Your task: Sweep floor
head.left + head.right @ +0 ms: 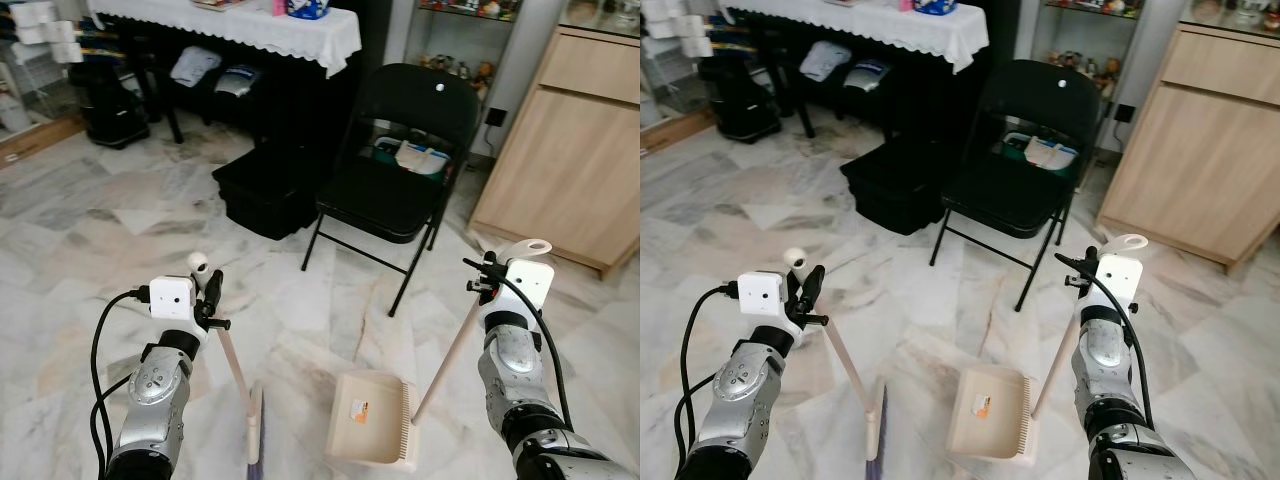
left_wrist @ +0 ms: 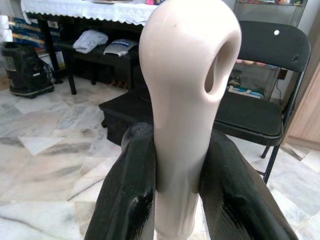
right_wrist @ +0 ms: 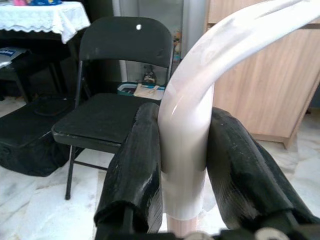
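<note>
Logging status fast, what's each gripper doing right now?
Left gripper: shut on broom handle.
Right gripper: shut on dustpan handle.

Cream broom (image 1: 240, 385): slim handle slanting down to a flat head resting on the marble floor (image 1: 90, 200), looped top pinched in the left gripper (image 1: 210, 293). Beige dustpan (image 1: 372, 420): flat on the floor just beside the broom head, long handle leaning up into the right gripper (image 1: 487, 275).
</note>
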